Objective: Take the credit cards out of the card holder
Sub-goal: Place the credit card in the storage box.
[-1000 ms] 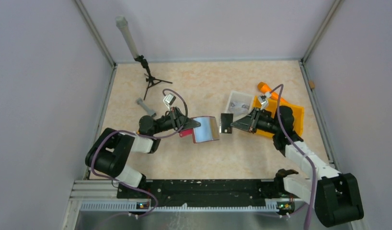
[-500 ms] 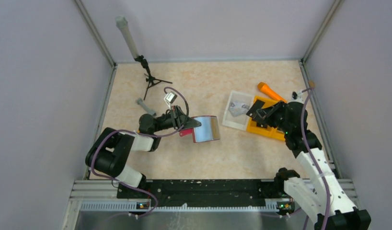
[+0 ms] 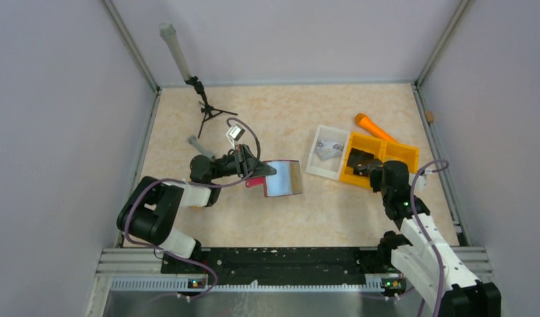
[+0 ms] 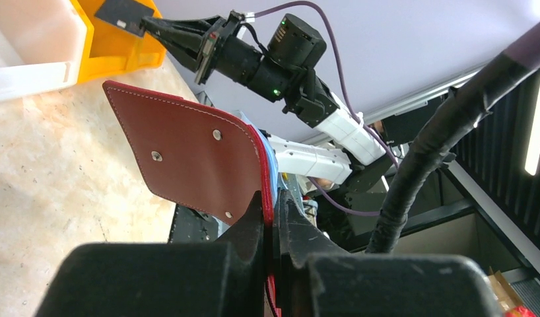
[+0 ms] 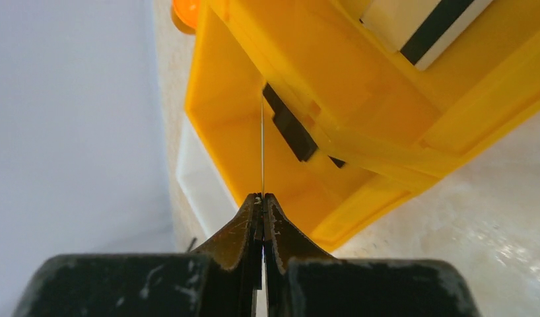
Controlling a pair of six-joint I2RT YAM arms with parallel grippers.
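Note:
The card holder stands open near the table's middle, its light blue inner face up. My left gripper is shut on its red edge. In the left wrist view its dark red outer flap rises from the left gripper. My right gripper is shut on a credit card, seen edge-on as a thin line. The card hangs inside the left compartment of the orange tray. The same dark card shows over the tray in the left wrist view. A pale card with a black stripe lies in the other compartment.
A white square tray touches the orange tray's left side, with a grey flat thing in it. An orange cylinder lies behind the trays. A small tripod and a grey bolt sit at the back left.
My right arm carried the card from beside the card holder to the right, and now holds it in the orange tray. The left gripper and the card holder have stayed put.

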